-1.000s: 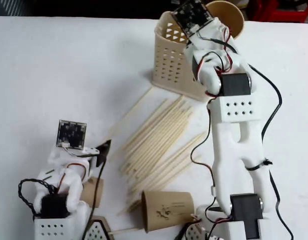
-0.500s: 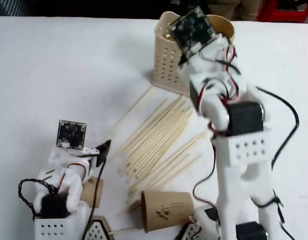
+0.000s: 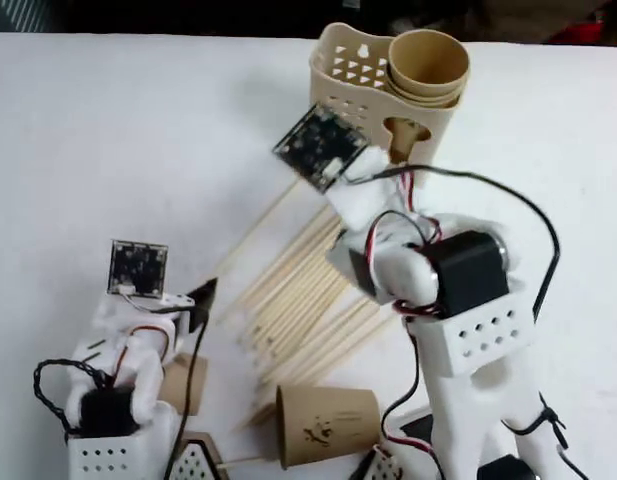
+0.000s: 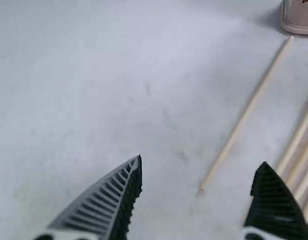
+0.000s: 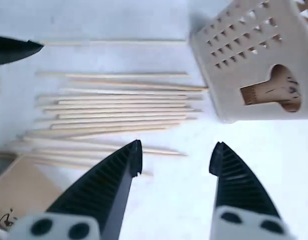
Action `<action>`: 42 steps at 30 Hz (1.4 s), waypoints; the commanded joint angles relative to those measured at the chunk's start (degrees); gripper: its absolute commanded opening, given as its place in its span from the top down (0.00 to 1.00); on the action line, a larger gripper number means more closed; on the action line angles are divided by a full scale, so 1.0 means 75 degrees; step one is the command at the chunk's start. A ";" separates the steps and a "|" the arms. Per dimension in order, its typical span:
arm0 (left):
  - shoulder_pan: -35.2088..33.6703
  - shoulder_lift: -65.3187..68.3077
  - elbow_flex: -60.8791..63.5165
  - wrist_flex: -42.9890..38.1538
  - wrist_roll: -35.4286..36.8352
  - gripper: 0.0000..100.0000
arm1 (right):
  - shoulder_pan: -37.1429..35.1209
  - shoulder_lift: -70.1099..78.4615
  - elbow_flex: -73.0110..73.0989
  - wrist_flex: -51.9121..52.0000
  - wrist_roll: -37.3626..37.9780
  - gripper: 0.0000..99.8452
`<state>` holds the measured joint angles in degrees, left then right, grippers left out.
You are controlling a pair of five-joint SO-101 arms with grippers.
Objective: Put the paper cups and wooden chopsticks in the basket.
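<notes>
The cream basket [image 3: 353,95] stands at the back of the table with stacked paper cups [image 3: 428,62] inside it. Several wooden chopsticks [image 3: 298,300] lie spread out in front of it. One paper cup [image 3: 328,425] lies on its side near the front, and another cup [image 3: 183,383] is tucked beside the left arm. My right gripper [image 5: 176,155] hangs open and empty over the table between the chopsticks [image 5: 119,107] and the basket [image 5: 253,55]. My left gripper [image 4: 201,165] is open low over bare table, next to a single chopstick [image 4: 248,110].
The white table [image 3: 118,130] has free room at the left and back left. A cup shows through the basket's handle hole [image 5: 273,90]. The left gripper's dark fingertip [image 5: 14,47] pokes in beyond the chopsticks. The right arm's body stands at the front right.
My right arm has drawn back from over the basket toward the chopsticks, leaving its cup nested in the basket. The left arm has hardly moved.
</notes>
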<state>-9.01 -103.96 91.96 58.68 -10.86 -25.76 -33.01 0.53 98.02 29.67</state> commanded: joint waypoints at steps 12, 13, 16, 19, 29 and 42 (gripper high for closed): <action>-0.0123 -0.0076 -0.0094 -0.0246 -0.0070 0.65 | -0.2456 -0.0346 0.2040 0.0064 -0.1582 0.78; -0.0123 -0.0076 -0.0094 -0.0246 -0.0082 0.65 | -0.2737 -0.0334 0.2098 0.0064 -0.1852 0.78; -0.0123 -0.0076 -0.0094 -0.0246 -0.0082 0.65 | -0.3604 -0.0311 0.2379 0.0064 -0.2626 0.78; -0.0123 -0.0076 -0.0094 -0.0246 -0.0070 0.65 | -0.4308 -0.0334 0.2614 0.0064 -0.3165 0.78; -0.0334 -0.0076 -0.1196 0.0188 -0.0094 0.65 | -0.2596 -0.0416 0.1829 0.0064 -0.3305 0.78; 0.0275 -0.0029 -0.3927 0.2344 -0.2977 0.65 | 0.1201 -0.1354 0.1747 -0.0674 -0.3341 0.78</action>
<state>-8.48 -104.75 66.73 73.80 -27.21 -20.66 -41.71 13.36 95.47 5.14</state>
